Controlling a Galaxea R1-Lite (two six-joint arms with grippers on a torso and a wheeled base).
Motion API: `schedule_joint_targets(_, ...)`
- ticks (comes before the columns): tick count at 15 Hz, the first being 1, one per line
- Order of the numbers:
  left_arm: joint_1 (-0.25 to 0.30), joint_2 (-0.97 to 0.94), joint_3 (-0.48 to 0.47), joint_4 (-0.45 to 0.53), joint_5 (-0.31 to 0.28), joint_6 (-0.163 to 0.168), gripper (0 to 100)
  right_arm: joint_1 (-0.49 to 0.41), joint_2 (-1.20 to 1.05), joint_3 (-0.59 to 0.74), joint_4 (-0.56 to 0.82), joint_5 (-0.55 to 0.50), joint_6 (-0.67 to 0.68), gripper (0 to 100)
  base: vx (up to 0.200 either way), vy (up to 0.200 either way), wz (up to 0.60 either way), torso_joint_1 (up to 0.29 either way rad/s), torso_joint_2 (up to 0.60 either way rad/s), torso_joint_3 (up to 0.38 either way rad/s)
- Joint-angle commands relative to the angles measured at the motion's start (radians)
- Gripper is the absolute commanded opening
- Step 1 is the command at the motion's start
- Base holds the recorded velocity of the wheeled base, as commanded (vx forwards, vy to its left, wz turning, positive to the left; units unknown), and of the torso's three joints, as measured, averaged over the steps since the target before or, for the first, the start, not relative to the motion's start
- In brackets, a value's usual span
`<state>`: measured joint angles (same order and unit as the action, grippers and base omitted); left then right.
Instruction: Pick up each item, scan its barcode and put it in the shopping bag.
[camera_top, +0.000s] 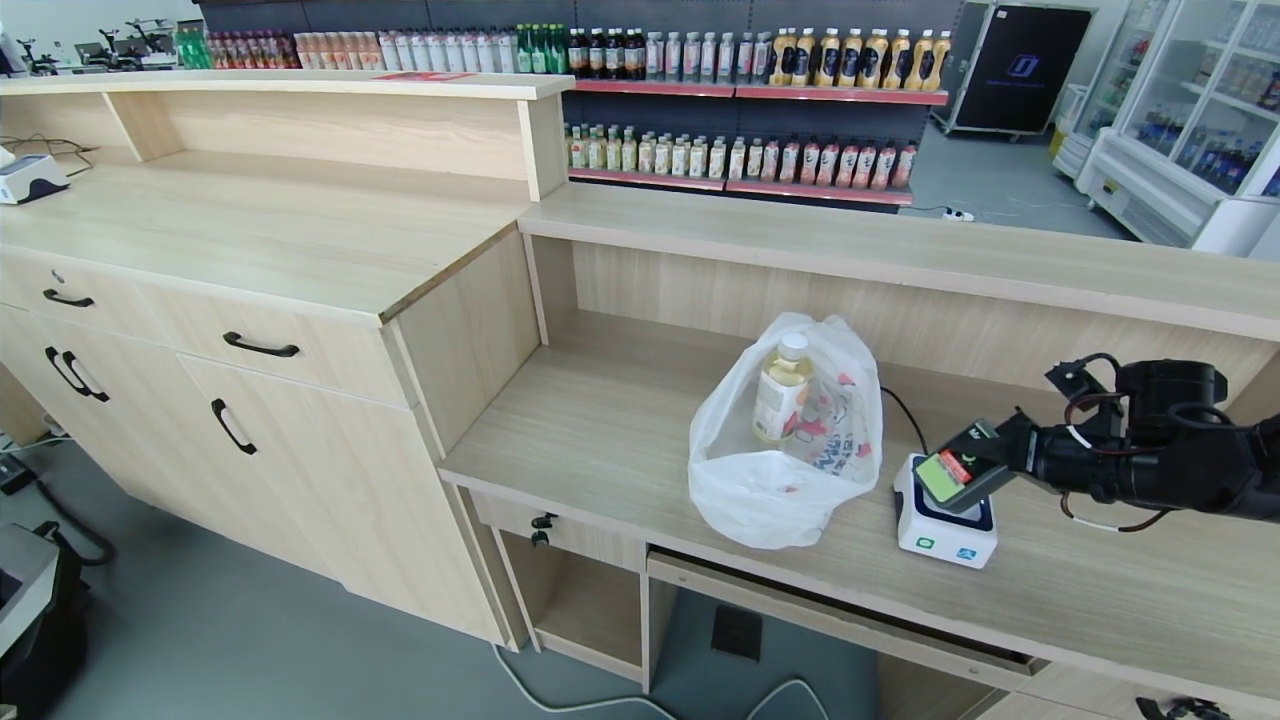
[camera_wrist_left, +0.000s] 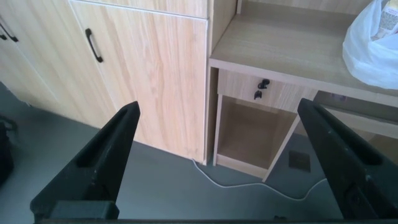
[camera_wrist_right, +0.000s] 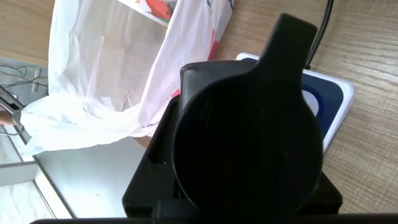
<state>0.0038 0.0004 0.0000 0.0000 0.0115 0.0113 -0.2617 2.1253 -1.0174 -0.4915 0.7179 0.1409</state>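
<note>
**Item: small pack** (camera_top: 938, 478), dark-edged, green and red face. It is held in the air just above the barcode scanner (camera_top: 946, 535), face tilted up and towards the bag.
- Handling (judged): light, flat and probably stiff, with a glossy face that may slip. It is best pinched by its edges, which leaves the printed face free for the reader.

**Holder: right gripper** (camera_top: 978, 462), clamped on the pack's far end.

**Barcode scanner:** white box with a blue top, on the counter (camera_top: 600, 440), close to the bag's side. A cable (camera_top: 905, 420) runs behind it.

**Shopping bag** (camera_top: 785, 470): thin white plastic, soft, mouth open upward. A pale-yellow bottle (camera_top: 782, 390) stands inside, leaning slightly.
- Handling (judged): the walls give way easily, so goods should enter from above.

**Left gripper** (camera_wrist_left: 219, 107): fingers spread wide and holding nothing, high above the floor before a cupboard door (camera_wrist_left: 149, 74).
</note>
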Motion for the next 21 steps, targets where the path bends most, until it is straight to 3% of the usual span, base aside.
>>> schedule_joint_targets(1, 0.001, 0.0, 0.0, 0.0, 0.001, -0.001, 100, 0.001, 0.012, -0.015, -0.004, 0.0, 0.0, 0, 0.0, 0.0, 0.0, 0.0, 0.0, 0.0)
schedule_joint_targets(13, 0.001, 0.0, 0.0, 0.0, 0.001, -0.001, 100, 0.013, 0.024, -0.035, -0.016, 0.0, -0.001, 0, 0.0, 0.0, 0.0, 0.0, 0.0, 0.0)
schedule_joint_targets(15, 0.001, 0.0, 0.0, 0.0, 0.001, -0.001, 100, 0.022, -0.081, 0.022, -0.081, -0.008, -0.122, 0, 0.0, 0.0, 0.0, 0.0, 0.0, 0.0)
schedule_joint_targets(17, 0.001, 0.0, 0.0, 0.0, 0.001, -0.001, 100, -0.005, -0.274, 0.218, -0.211, -0.052, -0.42, 0, 0.0, 0.0, 0.0, 0.0, 0.0, 0.0)
schedule_joint_targets(19, 0.001, 0.0, 0.0, 0.0, 0.001, -0.001, 100, -0.059, -0.416, 0.309, -0.168, -0.175, -0.662, 0, 0.0, 0.0, 0.0, 0.0, 0.0, 0.0)
schedule_joint_targets(21, 0.001, 0.0, 0.0, 0.0, 0.001, -0.001, 100, -0.102, -0.489, 0.35, -0.15, -0.181, -0.784, 0, 0.0, 0.0, 0.0, 0.0, 0.0, 0.0)
